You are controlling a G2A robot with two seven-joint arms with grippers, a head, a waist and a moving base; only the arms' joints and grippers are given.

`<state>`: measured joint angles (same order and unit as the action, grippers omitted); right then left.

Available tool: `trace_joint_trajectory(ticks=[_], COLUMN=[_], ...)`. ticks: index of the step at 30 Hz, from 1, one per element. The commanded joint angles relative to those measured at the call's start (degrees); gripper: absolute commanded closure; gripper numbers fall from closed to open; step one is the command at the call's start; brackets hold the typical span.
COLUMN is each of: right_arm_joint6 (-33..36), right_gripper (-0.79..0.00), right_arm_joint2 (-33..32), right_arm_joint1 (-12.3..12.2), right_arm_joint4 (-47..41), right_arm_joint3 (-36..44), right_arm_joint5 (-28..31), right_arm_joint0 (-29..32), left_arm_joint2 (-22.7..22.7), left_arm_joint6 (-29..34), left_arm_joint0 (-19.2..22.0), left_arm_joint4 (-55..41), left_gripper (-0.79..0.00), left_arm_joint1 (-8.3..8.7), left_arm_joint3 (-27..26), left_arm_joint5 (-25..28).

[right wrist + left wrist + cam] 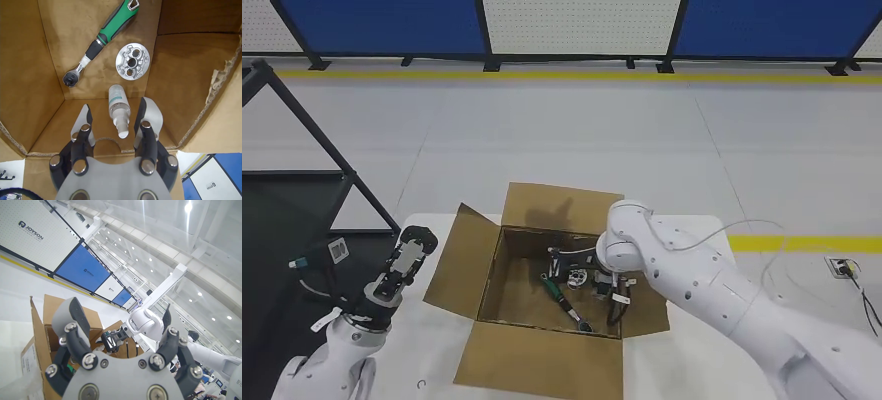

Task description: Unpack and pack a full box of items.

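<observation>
Lying in cardboard box (28,56): green-handled ratchet (105,36), silver disc (132,64), clear bottle (118,102).

1. The floor (642,130) is light grey, with a yellow line (572,73) at the far side.
2. Blue panels (382,25) and white panels (582,25) stand behind the line.
3. A black frame (332,150) stands at the left.
4. The ceiling (170,228) is high and white, with many round lights (199,294).

Wall panels (31,232), white and blue ones, each carry a logo w/ one short brand word in caps. The box (37,321) flap has a white sticker (28,361), but its print is too small to read. The bottle (118,100) has a label (115,95) w/ a green band, txt not legible.
</observation>
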<state>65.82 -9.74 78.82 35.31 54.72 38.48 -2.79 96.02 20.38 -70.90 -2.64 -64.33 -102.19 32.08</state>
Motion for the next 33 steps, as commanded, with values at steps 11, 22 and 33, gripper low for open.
trace_joint_trajectory(ticks=[11,22,33], right_arm_joint6=[1.3,2.1,2.4], right_gripper=[-0.468,-0.320,0.000], right_arm_joint2=[0.0,0.0,0.0], right_arm_joint1=[1.5,2.2,2.6], right_arm_joint4=[3.0,4.1,3.7], right_arm_joint3=[-1.9,-2.6,-2.5], right_arm_joint5=[-1.3,-2.1,-2.4], right_arm_joint0=[0.5,1.5,1.0], left_arm_joint2=[0.0,0.0,0.0], left_arm_joint6=[0.0,0.0,0.0], left_arm_joint0=[0.0,0.0,0.0], left_arm_joint4=[0.0,0.0,0.0], left_gripper=[-0.785,-0.785,-0.785], left_arm_joint1=[0.00,0.00,0.00], left_arm_joint3=[0.0,0.0,0.0], left_arm_joint5=[0.0,0.0,0.0])
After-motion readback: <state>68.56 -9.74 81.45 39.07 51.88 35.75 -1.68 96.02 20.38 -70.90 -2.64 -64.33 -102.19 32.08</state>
